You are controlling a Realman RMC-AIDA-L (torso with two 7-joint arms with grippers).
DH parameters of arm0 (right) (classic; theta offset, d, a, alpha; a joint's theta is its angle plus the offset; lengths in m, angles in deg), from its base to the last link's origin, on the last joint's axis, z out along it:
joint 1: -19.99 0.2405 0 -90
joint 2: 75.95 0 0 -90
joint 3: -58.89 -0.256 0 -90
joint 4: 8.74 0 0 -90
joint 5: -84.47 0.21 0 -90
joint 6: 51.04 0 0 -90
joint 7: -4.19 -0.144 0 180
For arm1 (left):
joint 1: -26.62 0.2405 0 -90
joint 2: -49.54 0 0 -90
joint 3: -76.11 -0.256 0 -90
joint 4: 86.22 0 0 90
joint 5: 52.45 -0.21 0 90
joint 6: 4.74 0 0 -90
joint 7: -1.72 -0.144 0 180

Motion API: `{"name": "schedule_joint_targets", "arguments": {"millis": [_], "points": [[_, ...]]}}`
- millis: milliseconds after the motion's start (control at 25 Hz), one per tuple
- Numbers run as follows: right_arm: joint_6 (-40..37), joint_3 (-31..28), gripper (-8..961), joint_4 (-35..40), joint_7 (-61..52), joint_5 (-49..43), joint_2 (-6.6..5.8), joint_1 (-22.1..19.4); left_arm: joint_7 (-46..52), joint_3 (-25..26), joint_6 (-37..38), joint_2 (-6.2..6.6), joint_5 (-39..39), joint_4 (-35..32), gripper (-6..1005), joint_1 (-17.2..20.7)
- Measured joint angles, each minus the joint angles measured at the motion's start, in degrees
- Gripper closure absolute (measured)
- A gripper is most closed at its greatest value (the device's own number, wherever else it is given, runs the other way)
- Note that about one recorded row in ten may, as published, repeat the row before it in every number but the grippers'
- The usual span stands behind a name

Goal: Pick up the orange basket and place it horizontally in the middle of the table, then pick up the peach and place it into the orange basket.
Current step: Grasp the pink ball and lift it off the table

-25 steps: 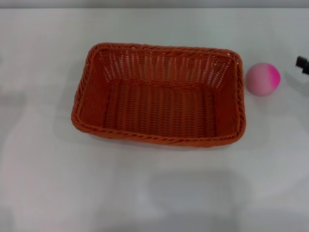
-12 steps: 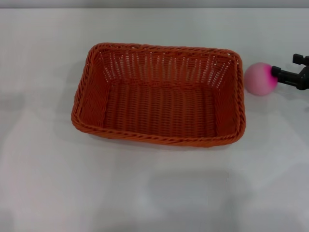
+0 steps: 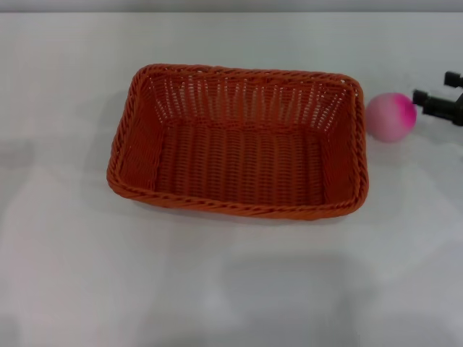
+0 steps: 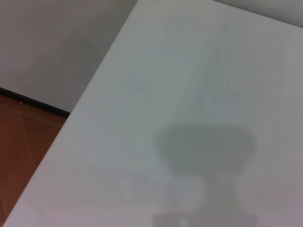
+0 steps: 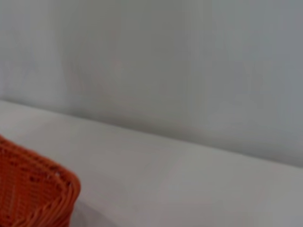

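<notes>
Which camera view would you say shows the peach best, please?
The head view: the whole peach sits on the table between the basket and the right gripper. The right wrist view shows only a basket corner and table; the left wrist view shows bare table.

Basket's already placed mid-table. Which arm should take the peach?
Right. The right gripper sits just beside the peach, which lies on the table outside the orange basket on the robot's right. The left gripper is not in the head view.
</notes>
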Motion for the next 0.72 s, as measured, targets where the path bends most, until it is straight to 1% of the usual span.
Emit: {"name": "schedule_joint_targets", "arguments": {"millis": [200,400,480,600,720], "points": [[2.08,-0.50,102,2.56,-2.25,-0.82,-0.51,-1.15,0.03,0.14,0.02,-0.01,0.00,-0.02,258,0.19],[5.17,-0.58,103,2.83,-5.92,-4.57,-1.83,-1.21,0.09,0.58,0.04,-0.17,0.28,-0.02,258,0.26],[6.27,-0.47,103,2.83,-6.54,-5.28,-2.15,-1.22,0.09,0.59,0.08,-0.20,0.34,-0.02,258,0.21],[7.64,-0.45,103,2.83,-7.16,-6.73,-2.30,-1.26,0.09,0.61,0.11,-0.44,0.36,-0.02,258,0.02],[8.07,-0.15,103,2.85,-7.39,-7.58,-2.08,-1.04,0.09,0.61,0.11,-0.71,0.32,-0.01,259,-0.04]]}}
